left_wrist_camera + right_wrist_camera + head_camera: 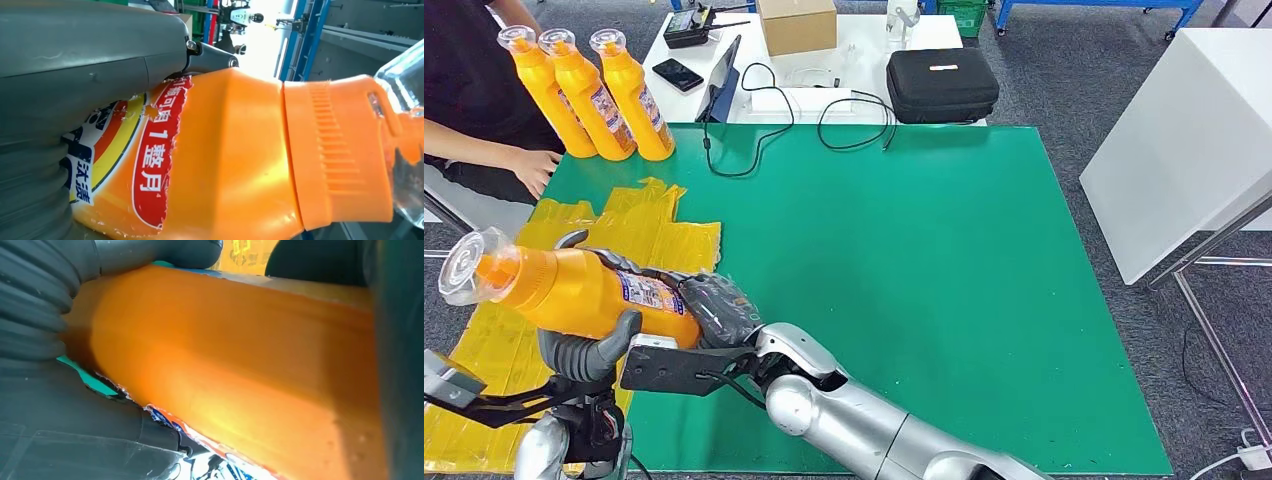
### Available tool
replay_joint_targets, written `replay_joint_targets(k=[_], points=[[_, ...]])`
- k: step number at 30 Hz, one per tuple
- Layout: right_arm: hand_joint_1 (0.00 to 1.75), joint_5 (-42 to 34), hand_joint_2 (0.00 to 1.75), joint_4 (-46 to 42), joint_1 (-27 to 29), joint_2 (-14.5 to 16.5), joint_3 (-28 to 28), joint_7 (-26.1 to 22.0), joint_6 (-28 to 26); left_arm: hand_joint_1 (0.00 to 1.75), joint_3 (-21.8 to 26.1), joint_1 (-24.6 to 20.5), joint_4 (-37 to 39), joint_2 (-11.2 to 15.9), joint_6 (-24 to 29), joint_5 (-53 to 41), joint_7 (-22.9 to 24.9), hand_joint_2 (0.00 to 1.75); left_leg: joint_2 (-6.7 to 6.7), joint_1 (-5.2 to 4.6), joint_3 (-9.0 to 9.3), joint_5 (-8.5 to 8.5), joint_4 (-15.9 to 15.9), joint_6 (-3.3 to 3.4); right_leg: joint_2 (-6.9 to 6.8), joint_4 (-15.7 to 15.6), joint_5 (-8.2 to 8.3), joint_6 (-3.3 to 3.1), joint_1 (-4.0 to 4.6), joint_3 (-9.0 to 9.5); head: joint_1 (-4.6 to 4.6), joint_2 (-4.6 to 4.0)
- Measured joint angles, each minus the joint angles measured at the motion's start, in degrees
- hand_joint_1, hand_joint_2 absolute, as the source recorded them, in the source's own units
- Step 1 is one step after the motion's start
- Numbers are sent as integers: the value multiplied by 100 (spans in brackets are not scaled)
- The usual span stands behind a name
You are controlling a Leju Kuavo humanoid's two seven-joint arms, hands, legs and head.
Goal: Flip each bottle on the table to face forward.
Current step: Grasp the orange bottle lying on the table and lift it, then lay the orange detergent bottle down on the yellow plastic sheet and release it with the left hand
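A: A green counter [944, 300] is seen under the head view, with a white table [854, 50] beyond it carrying a cardboard box [796, 24], a black case [942, 84] and cables. Crumpled yellow plastic [639, 225] is spread along the counter's left side

B: And the bottles?

A: Three orange bottles [589, 95] are stood upright in a row at the far left corner, close beside a person's hand [534, 168]. Their labels are partly shown, but how squarely they are faced cannot be told. A fourth, the held bottle [574, 290], is kept lying sideways above the yellow plastic, its clear cap pointed to the left

B: How is it gripped?

A: By the left hand. The left hand [589, 350] is closed on it from below, thumb up against its body. The right hand [714, 305] is nearly open at its base end. In the wrist views grey fingers are pressed against the orange plastic

B: So how far along is the work?

A: Three appear to be dealt with. The fourth is judged to be mid-turn: it is not yet upright nor set down, and that is what is left
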Motion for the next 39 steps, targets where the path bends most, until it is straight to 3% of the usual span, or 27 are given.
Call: replay_joint_targets(k=[1,3,8,11,20,24,31,32,35,36,39], points=[[0,54,0,10,10,-1,-13,-6,-30,175,0,-25,-1,0,114,-204,-25,175,-1,0,0,0,0,0,0,0,0,0,0,-1,1,0],[0,256,0,20,59,-4,-127,-16,-93,175,-7,-140,6,-1,661,-1185,-73,175,-4,0,0,1,1,0,-3,-1,0,0,0,-6,2,0],[0,929,0,-433,350,-163,-1070,-57,192,175,-78,-875,569,74,2965,-5304,366,175,-16,-1,-3,10,1,1,-22,0,10,-9,0,3,4,0],[0,1076,0,-871,509,-342,-1647,-186,438,175,-69,-1232,1356,253,3867,-6526,488,175,-5,-4,-2,12,1,0,-17,0,17,-11,-2,2,3,0],[0,1049,0,-1689,689,-703,-2489,-394,553,175,32,-1581,3205,677,4920,-8216,900,175,-3,-3,-5,12,2,-1,-14,0,15,-12,-2,-5,2,0],[0,1028,0,-1846,700,-815,-2592,-414,557,175,52,-1709,3724,773,5113,-8627,1082,175,-5,-3,-9,12,2,-1,-15,0,15,-12,-2,-7,1,0],[0,925,0,-2034,697,-1014,-2656,-484,638,175,44,-2098,5374,951,5424,-9657,1458,175,4,-3,-9,12,1,-2,-15,1,16,-12,-2,-8,2,0],[0,910,0,-2049,698,-1037,-2656,-493,650,137,36,-2142,5550,964,5439,-9700,1460,175,2,-4,-9,12,2,-2,-15,1,16,-12,-2,-6,2,0],[0,851,0,-2089,698,-1096,-2652,-525,670,6,6,-2285,6029,1012,5389,-9788,1451,44,-5,-4,-7,12,1,-2,-17,0,15,-12,-2,0,1,0],[0,830,0,-2100,698,-1115,-2650,-532,679,0,-2,-2330,6166,1033,5350,-9826,1454,0,-5,-4,-6,12,1,-2,-16,0,14,-12,-2,1,1,0],[0,769,0,-2123,697,-1176,-2642,-539,732,0,-79,-2473,6533,1119,5313,-9984,1656,0,-6,-2,3,11,0,-3,-18,0,13,-14,-2,10,0,0]])
